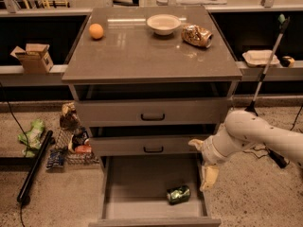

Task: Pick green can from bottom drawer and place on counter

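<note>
Bench [142, 56]: cabinet top, glossy grey-brown; a bowl [164, 24], an orange ball [96, 30] and a shiny can [196, 35] stood along its 12 o'clock edge.
Bottom drawer [137, 193]: lowest of three, pulled out toward 6 o'clock, its flat grey floor exposed.
Arm [255, 134]: single white arm, entering from 3 o'clock and bent down toward the drawer's right wall.
Hand [202, 161]: hung over the drawer's right wall, above the floor; two pale fingers spread wide, nothing between them, the lower finger pointing to 6 o'clock.
Green can [178, 194]: lay on its side on the drawer floor at the front right, near the right wall, apart from the hand.
Bearing, can from hand: about 7 o'clock, below and slightly inboard.
Long axis of can: roughly 8 to 2 o'clock, nearly across the drawer.
Approach, judged: drop toward 7 o'clock, with the fingers set to close across the can's short width.
</note>
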Robot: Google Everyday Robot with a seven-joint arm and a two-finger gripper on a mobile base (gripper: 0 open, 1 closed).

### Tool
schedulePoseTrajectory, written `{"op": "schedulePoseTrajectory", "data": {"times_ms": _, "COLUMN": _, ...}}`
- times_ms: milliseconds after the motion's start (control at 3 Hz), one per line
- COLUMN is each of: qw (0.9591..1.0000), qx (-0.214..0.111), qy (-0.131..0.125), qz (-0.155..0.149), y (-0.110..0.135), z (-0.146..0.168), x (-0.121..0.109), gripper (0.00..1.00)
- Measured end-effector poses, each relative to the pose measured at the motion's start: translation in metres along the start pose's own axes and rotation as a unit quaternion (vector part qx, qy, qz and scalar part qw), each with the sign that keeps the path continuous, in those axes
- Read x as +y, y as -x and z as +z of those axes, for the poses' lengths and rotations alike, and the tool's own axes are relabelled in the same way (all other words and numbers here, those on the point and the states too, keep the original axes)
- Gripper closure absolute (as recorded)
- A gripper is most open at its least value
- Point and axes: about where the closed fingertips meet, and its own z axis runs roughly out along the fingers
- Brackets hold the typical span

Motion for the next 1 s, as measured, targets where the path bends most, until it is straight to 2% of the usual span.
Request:
{"op": "schedulePoseTrajectory", "data": {"times_ms": 333, "qw": 0.9998, "qx": 0.009, "qy": 0.015, "qz": -0.003, "y": -0.018, "z": 0.036, "x": -0.002, "gripper": 0.0}}
{"op": "schedulePoseTrajectory", "data": {"times_ms": 667, "qw": 0.9996, "qx": 0.006, "qy": 0.028, "qz": -0.001, "y": -0.055, "z": 0.1, "x": -0.007, "gripper": 0.0}}
{"op": "schedulePoseTrajectory", "data": {"times_ms": 1000, "qw": 0.9985, "qx": -0.026, "qy": 0.044, "qz": 0.019, "y": -0.096, "z": 0.186, "x": -0.003, "gripper": 0.0}}
